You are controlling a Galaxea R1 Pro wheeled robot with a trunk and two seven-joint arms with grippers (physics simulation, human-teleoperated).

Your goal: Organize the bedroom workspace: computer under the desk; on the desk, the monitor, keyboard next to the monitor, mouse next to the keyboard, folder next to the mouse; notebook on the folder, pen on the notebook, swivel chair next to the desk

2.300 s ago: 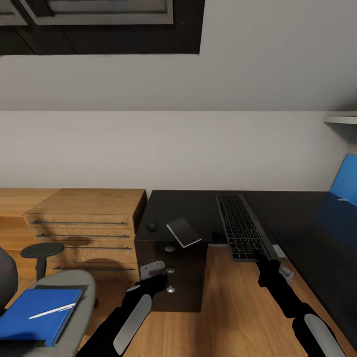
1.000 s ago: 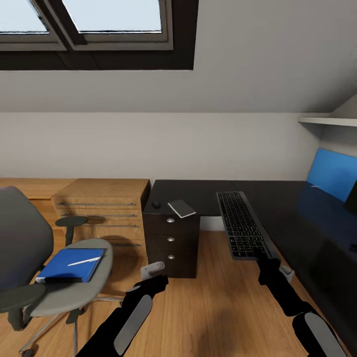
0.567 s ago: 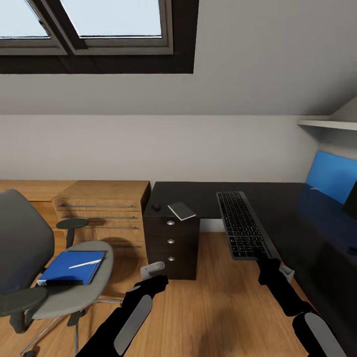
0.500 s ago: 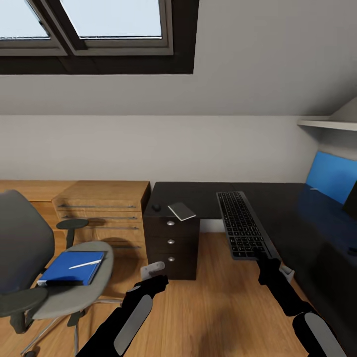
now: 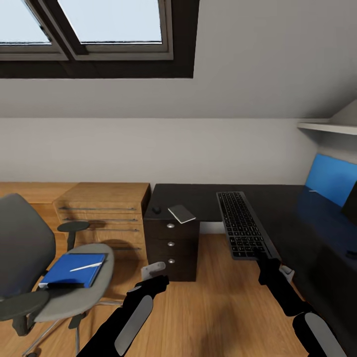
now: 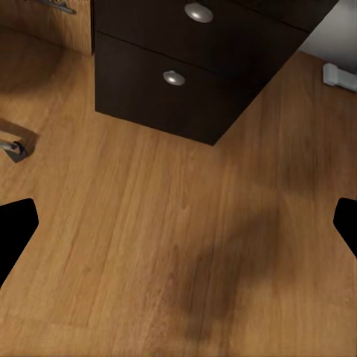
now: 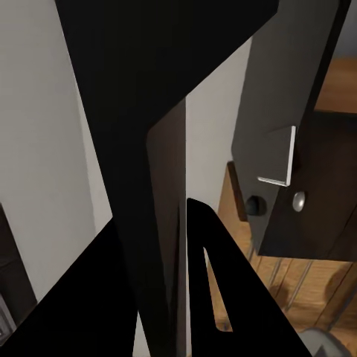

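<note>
My right gripper [image 5: 266, 259] is shut on the near end of the slim dark keyboard [image 5: 242, 224], which hangs in the air above the floor in front of the desk [image 5: 203, 194]. In the right wrist view the keyboard [image 7: 149, 149] appears edge-on between the fingers. The small grey notebook [image 5: 181, 213] and the dark mouse [image 5: 156, 209] lie on the desk corner above the drawers [image 5: 171, 245]. The blue folder [image 5: 73, 270], with the pale pen [image 5: 85, 267] on it, rests on the seat of the grey swivel chair [image 5: 22, 248]. My left gripper [image 5: 152, 269] is open over bare floor, its fingertips [image 6: 15, 230] wide apart.
A low light-wood cabinet [image 5: 104, 208] stands left of the desk. The blue back panel [image 5: 331, 178] and a dark shape [image 5: 350, 203] sit at the right edge. A shelf [image 5: 327, 128] hangs above. Skylights [image 5: 99, 25] are overhead. Wood floor [image 5: 218, 297] lies ahead.
The whole picture has shifted: the camera moved back from the desk and tilted up, bringing the chair and skylights into view. Both arms and the held keyboard keep their place.
</note>
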